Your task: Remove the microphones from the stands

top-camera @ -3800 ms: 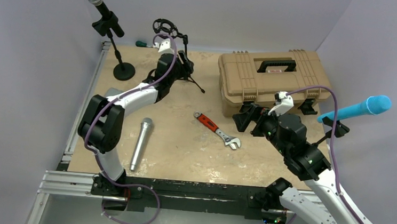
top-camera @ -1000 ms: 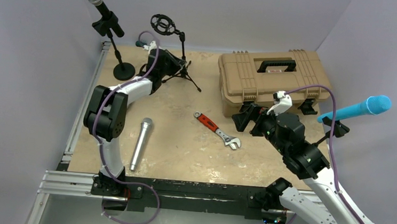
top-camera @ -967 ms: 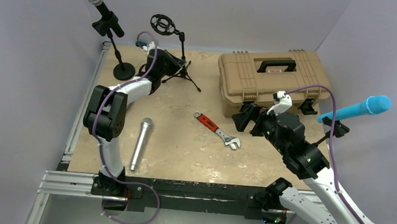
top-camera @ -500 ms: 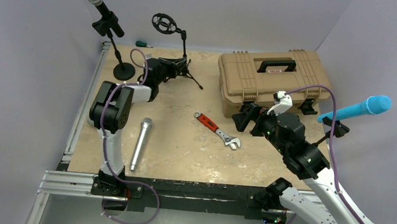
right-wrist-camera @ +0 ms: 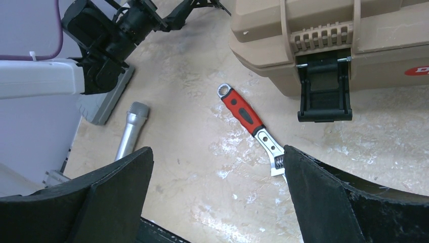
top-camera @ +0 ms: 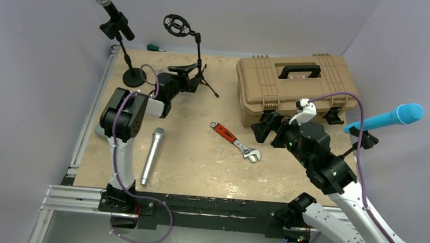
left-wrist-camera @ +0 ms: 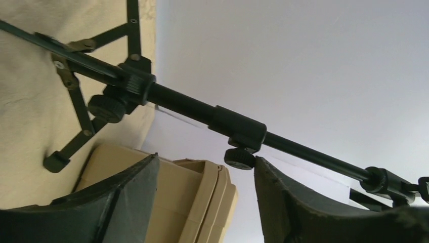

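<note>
The left arm has sunk low, its gripper [left-wrist-camera: 205, 164] now sideways and spread just short of the tripod pole [left-wrist-camera: 238, 126], seemingly lining up; the black microphone [top-camera: 112, 10] sits untouched in its far-left stand [top-camera: 131, 68].

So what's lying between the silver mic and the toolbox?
Only the red wrench, flat on the table and touching neither. The top view shows it, and so does the right wrist view.

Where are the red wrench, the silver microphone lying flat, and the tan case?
red wrench [top-camera: 225, 133]: top view, on its red handle.
silver microphone [top-camera: 151, 158]: top view, middle of its body.
tan case [top-camera: 313, 92]: top view, on its lid.
</note>
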Available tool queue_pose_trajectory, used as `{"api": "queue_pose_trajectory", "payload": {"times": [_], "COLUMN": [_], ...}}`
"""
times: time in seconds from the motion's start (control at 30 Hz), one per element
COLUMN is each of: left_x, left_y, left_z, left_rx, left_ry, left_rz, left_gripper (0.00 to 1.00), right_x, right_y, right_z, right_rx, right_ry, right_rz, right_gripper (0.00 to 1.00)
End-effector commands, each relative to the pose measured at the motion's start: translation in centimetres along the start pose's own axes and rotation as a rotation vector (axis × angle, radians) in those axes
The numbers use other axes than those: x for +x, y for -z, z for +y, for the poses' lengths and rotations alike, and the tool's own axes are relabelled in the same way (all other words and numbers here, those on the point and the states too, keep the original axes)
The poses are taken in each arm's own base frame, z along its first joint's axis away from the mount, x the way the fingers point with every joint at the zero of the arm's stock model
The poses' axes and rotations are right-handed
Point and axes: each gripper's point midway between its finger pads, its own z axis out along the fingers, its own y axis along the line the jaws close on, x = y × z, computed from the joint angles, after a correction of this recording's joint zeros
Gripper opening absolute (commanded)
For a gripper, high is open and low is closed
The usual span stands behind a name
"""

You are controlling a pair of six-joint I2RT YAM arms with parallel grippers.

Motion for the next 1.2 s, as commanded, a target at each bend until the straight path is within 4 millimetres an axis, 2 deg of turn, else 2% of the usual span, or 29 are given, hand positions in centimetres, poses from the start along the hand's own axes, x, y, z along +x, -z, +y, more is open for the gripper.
{"api": "queue_pose_trajectory", "payload": {"times": [0.0,0.2,0.27,0.37,0.5,0.53,0.67,0.83,0.97,1.07,1.17], "left_x": [0.6,2.1,2.6,3.0,4.3,5.0,7.2,9.7,9.2,9.1,8.6], "left_y": [1.7,4.1,5.3,7.4,9.9,10.5,11.4,11.0,9.2,7.4,5.1], "left_z": [-1.3,-0.5,-0.4,-1.6,-5.4,-7.0,-11.5,-17.4,-21.2,-22.4,-22.2], "left_rx": [0.041,0.008,-0.029,-0.1,-0.161,-0.145,-0.069,0.048,0.028,0.003,-0.041], "left_ry": [-0.077,-0.297,-0.439,-0.713,-1.097,-1.17,-1.336,-1.441,-1.473,-1.525,-1.559], "left_rz": [0.015,0.067,0.073,0.05,-0.007,-0.018,-0.036,-0.089,-0.192,-0.201,-0.191], "left_gripper": [0.69,0.71,0.71,0.7,0.67,0.66,0.58,0.5,0.43,0.35,0.31], "right_x": [-1.0,-0.8,-0.8,-0.7,-0.6,-0.6,-0.5,-0.5,-0.6,-0.6,-0.6], "right_y": [0.2,0.0,-0.1,0.0,0.0,0.0,-0.2,-0.5,-0.5,-0.4,-0.3], "right_z": [0.7,0.7,0.7,0.7,0.7,0.7,0.7,0.8,0.8,0.5,0.4], "right_rx": [-0.025,-0.028,-0.028,-0.031,-0.035,-0.037,-0.038,-0.036,-0.031,-0.018,-0.013], "right_ry": [-0.013,-0.012,-0.011,-0.008,-0.01,-0.011,-0.011,-0.01,-0.012,-0.012,-0.016], "right_rz": [-0.042,-0.039,-0.038,-0.036,-0.038,-0.037,-0.035,-0.027,-0.028,-0.029,-0.029], "right_gripper": [0.99,0.99,0.99,0.99,0.99,0.99,0.99,0.99,0.99,0.99,0.99]}}
